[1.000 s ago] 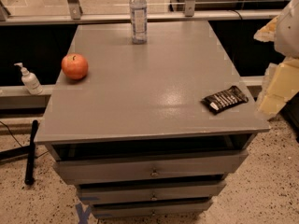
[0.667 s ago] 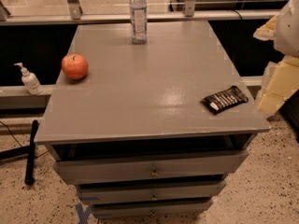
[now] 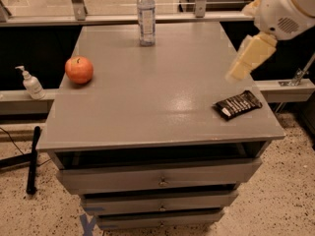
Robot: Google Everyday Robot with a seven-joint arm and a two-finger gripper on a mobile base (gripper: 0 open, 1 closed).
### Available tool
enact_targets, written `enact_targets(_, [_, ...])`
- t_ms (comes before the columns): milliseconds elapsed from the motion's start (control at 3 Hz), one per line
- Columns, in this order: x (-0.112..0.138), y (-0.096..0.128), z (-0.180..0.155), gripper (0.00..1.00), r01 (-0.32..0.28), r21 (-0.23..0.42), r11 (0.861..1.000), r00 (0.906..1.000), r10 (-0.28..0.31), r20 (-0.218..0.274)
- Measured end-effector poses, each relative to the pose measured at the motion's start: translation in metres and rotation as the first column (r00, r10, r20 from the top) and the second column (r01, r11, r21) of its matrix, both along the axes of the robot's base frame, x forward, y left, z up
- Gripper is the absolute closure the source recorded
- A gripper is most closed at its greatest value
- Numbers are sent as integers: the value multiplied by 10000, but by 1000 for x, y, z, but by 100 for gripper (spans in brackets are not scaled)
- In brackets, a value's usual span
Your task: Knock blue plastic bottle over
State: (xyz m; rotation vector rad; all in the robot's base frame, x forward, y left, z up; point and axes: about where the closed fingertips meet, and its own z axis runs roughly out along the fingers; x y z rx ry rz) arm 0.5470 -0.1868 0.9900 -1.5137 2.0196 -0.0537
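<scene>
Clear bluish plastic bottle (image 3: pixel 146 16) is standing upright, top centre; cream gripper (image 3: pixel 239 68) is hovering upper right; it is fully open.

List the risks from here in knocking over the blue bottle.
1. The blue plastic bottle stands near the far edge of the table; tipped away, it may roll off.
2. The pincer hangs over the right side, above the dark snack packet; a low sweep could drag that along.

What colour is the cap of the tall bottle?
White, in the camera view, on the blue plastic bottle; the gripper hovers at right.
</scene>
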Motion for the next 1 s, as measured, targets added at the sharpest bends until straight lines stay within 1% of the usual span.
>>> enact_targets(333, [103,28,12,0,63,1818,9833,9937,-265,1087])
enact_targets(667, [164,55,19,0,86,2770,9608,9879,-511,1464])
enact_targets(1000, [217,85,13,0,331,3671,9296,9886,-844,1248])
